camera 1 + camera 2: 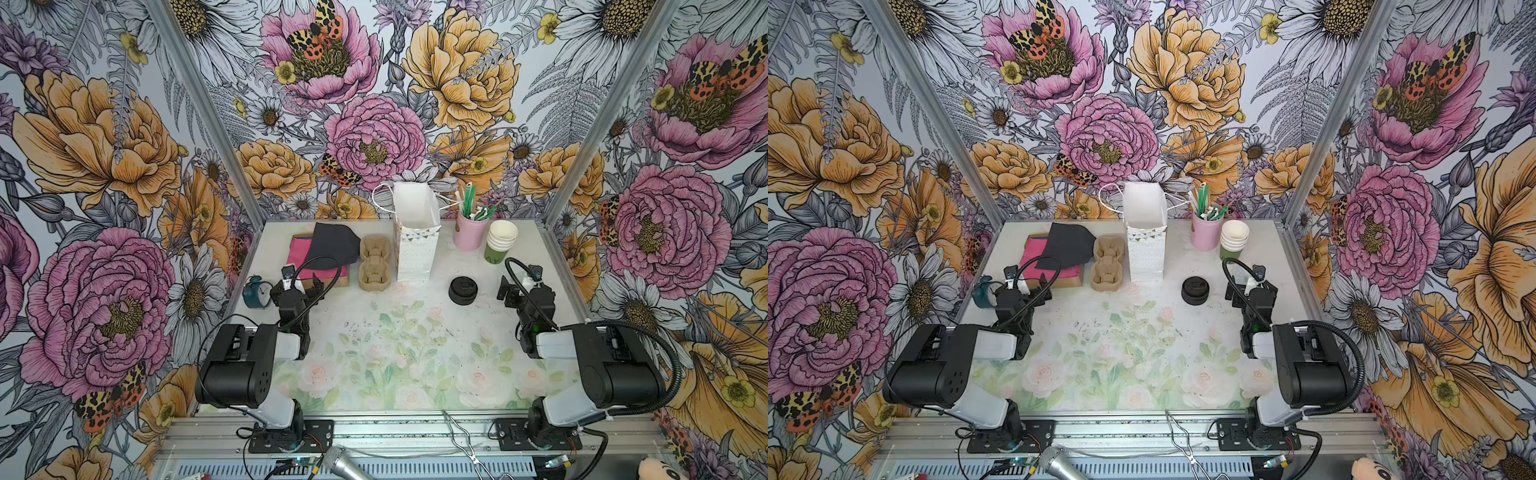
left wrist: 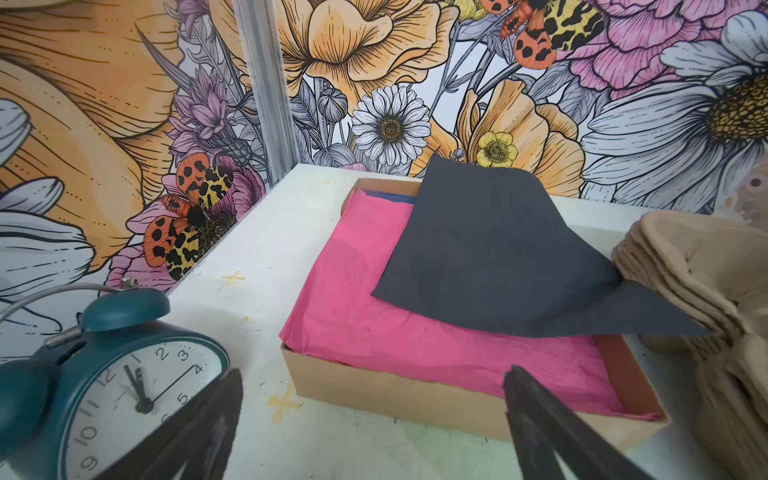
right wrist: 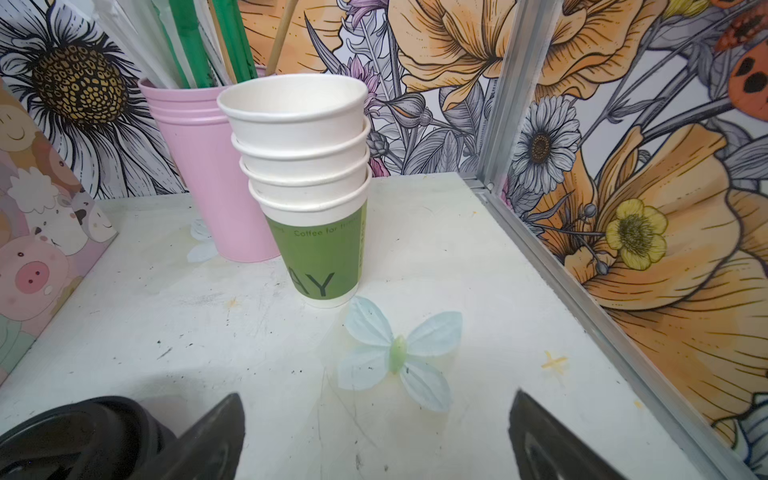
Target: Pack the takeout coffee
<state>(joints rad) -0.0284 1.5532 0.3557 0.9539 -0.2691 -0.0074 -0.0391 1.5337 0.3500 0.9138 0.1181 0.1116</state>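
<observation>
The left gripper (image 2: 372, 374) is held spread wide and empty, near the left edge of the table (image 1: 399, 332). A clock (image 2: 124, 386) is seen just beside one finger. A box (image 2: 395, 390) of pink paper, partly covered by a black sheet (image 2: 498, 257), is faced. Stacked pulp carriers (image 1: 374, 264) are set just right of the box.

The right gripper (image 3: 378, 397) is likewise spread and empty, near the right edge. It is pointed at a stack of cups (image 3: 303, 166) with a green bottom, and a pink tumbler (image 3: 208, 166) of straws is stood just beside the stack. Black lids (image 1: 462, 291) are laid between the right gripper and an upright white bag (image 1: 415, 245), which is open at the top.

Where the coffee is cannot be told, as it is shown in no view.
</observation>
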